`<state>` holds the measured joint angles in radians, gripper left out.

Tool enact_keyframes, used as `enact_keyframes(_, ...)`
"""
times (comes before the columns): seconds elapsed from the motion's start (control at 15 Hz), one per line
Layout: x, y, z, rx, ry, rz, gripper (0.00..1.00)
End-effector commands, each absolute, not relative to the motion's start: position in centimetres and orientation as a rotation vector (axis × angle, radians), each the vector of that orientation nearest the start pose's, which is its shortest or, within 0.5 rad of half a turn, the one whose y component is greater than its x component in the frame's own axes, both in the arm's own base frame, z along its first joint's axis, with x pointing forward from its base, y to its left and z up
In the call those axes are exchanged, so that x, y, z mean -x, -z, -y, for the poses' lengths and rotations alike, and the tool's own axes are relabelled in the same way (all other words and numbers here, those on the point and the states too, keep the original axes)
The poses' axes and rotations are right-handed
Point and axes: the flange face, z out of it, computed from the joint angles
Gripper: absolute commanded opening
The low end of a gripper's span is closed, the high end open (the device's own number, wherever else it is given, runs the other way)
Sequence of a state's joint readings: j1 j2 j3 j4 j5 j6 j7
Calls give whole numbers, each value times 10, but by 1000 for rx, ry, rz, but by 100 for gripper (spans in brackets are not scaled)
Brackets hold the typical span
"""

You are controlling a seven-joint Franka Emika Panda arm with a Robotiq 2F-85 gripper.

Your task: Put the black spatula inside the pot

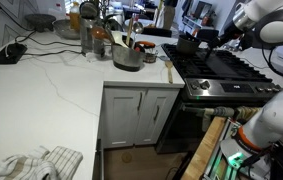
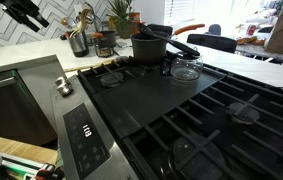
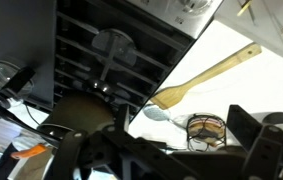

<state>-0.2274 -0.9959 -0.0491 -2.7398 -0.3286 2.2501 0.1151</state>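
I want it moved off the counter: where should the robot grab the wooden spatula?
Take the wooden spatula mid-handle, from straight above, jaws spanning its narrow width. It lies flat on the white counter; the handle is slim and straight, the blade broad.

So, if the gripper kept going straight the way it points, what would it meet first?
Probably the white counter at the stove edge, not the pot; depth is unclear.

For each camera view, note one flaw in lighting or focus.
In an exterior view, the white countertop is washed out; in an exterior view, the window behind the pot is overexposed while the stove is very dark; in the wrist view, the gripper is a blurred dark mass.
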Motion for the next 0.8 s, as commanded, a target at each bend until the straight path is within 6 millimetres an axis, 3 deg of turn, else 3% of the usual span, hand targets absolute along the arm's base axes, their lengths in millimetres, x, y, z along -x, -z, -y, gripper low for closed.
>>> enact_keyframes(0.0, -282, -543, 105, 3291, 843, -457, 100)
enact_keyframes(0.47, -279, -547, 118, 3268, 843, -524, 100)
enact_keyframes(0.73, -281, -561, 171, 3193, 861, -669, 100)
